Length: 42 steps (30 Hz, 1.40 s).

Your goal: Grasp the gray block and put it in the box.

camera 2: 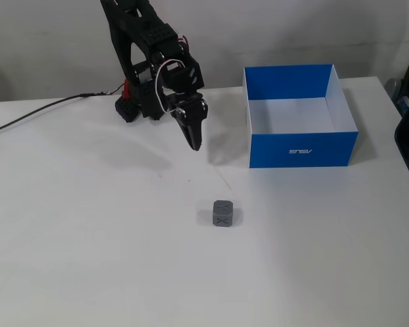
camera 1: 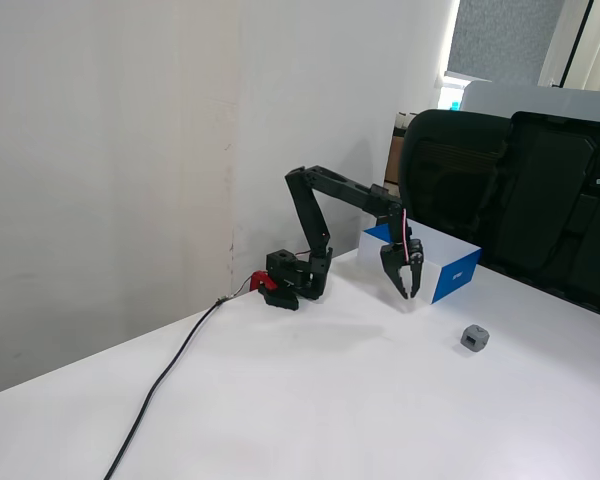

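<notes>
Fixed view: gray block [camera 2: 223, 213] sits alone on white counter [camera 2: 88, 259], well apart from empty blue box [camera 2: 301, 149].
Pincer [camera 2: 195, 142]: slightly open, holding nothing, hanging above counter.
Handling: likely light, rigid; pinch two opposite flat sides.

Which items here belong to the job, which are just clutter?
Job:
- gray block, loose on the table
- box, empty
- gripper, holding nothing

Clutter:
- black office chairs behind the table
- black cable across the table
</notes>
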Each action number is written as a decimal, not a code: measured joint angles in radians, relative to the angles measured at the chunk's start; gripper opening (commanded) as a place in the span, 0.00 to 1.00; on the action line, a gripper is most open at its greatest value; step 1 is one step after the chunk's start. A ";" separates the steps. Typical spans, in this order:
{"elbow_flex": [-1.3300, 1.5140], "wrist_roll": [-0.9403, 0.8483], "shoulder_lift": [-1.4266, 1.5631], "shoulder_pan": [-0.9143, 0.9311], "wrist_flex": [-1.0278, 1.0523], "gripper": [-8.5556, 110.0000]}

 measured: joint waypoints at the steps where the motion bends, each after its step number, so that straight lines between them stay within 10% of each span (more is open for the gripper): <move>1: 0.000 0.006 0.000 0.006 -0.006 0.08; 42: -0.594 0.359 -0.531 0.025 0.063 0.08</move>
